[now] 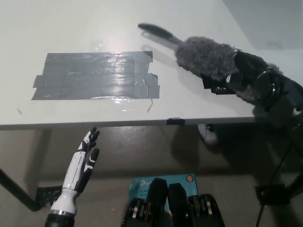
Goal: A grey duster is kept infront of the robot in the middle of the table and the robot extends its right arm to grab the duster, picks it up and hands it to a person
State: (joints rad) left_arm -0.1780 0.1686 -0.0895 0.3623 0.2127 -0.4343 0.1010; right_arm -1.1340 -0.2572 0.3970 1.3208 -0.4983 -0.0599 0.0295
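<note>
The grey fluffy duster (208,59) with its black handle (158,32) hangs a little above the white table (94,113), handle pointing to the far left. My black right hand (241,78) is shut on the fluffy head at its right end, over the table's right part, near its front edge. Part of the head is hidden behind the hand. My white left hand (83,163) rests open below the table's front edge at the lower left.
A large patch of grey tape (94,75) is stuck on the table's middle. Under the table lie a blue box (163,182) and black cables (279,189) at the right.
</note>
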